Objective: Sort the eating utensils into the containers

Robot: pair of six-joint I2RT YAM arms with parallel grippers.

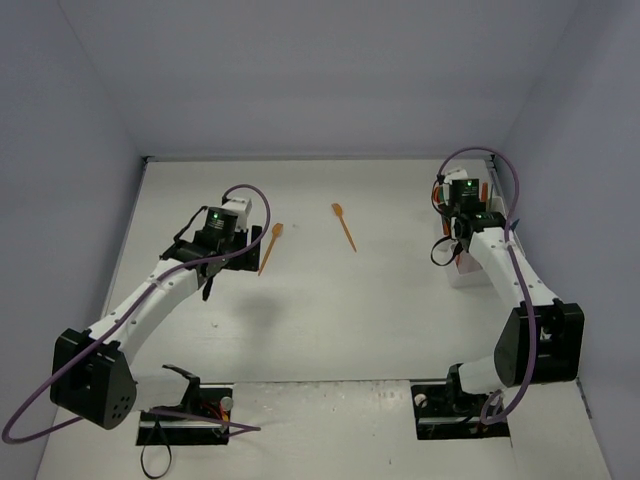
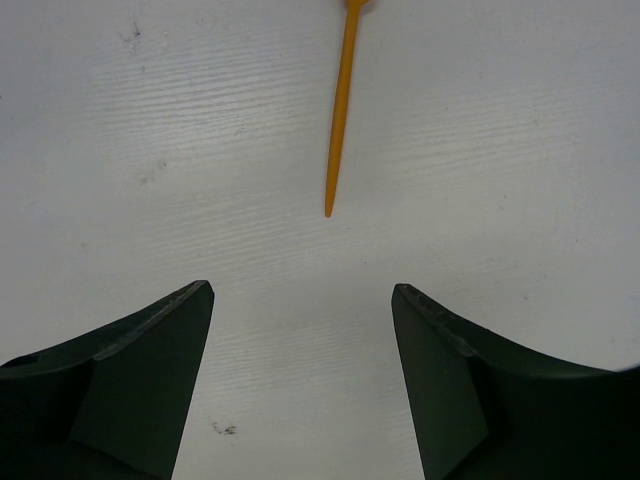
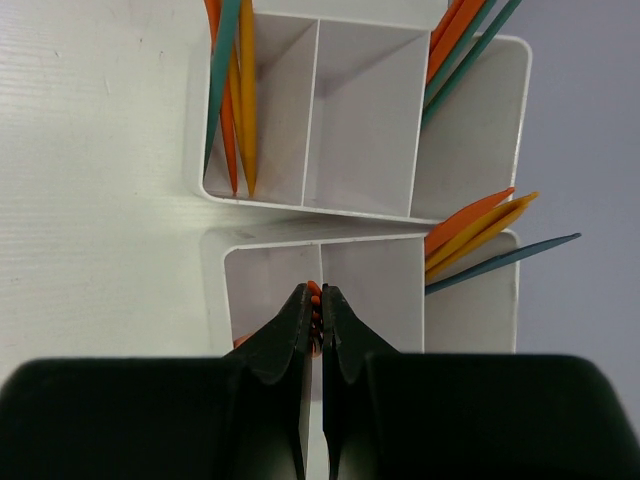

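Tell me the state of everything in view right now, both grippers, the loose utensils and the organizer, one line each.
left gripper: open, empty, above the table.
right gripper: shut on a red-orange utensil, over the organizer.
left orange utensil: lying flat, loose, ahead of the left gripper.
middle orange utensil: lying flat, loose.
organizer: upright, some compartments filled, some empty.
sorted utensils: leaning in their compartments.
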